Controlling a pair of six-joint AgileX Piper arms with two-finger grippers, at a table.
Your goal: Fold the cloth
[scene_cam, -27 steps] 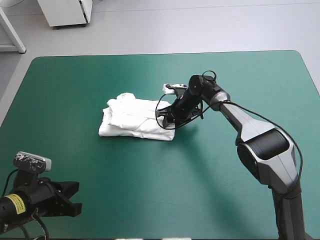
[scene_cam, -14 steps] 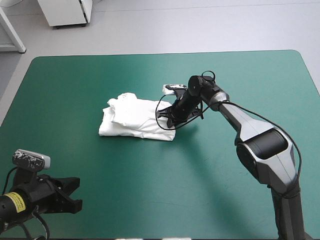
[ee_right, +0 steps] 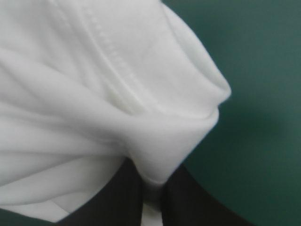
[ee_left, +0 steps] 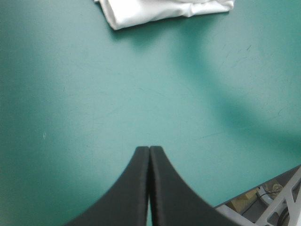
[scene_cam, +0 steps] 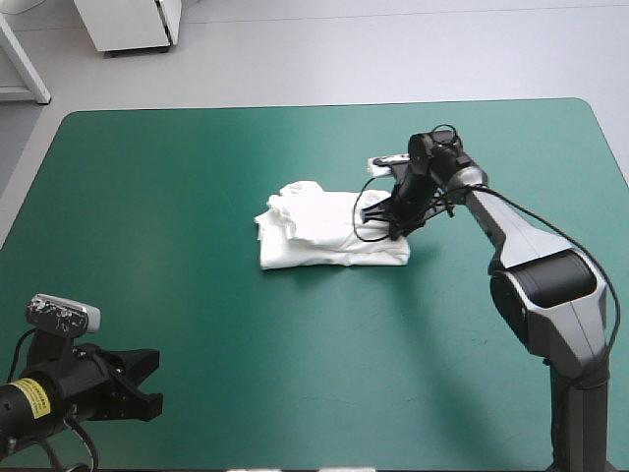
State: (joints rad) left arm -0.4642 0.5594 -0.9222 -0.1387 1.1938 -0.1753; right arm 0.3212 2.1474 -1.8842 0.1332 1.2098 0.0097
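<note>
No text can be read. A yellow label point(scene_cam: 32, 397) on the left arm point(scene_cam: 90, 380) is too small to decipher.

The right gripper point(ee_right: 151, 190) pinched a bunched fold of the white T-shirt point(ee_right: 94, 103), the teal-green surface point(ee_right: 263, 61) showing beside it.

Likely a lab: teal-green table point(scene_cam: 197, 344), grey floor point(scene_cam: 393, 59).
</note>
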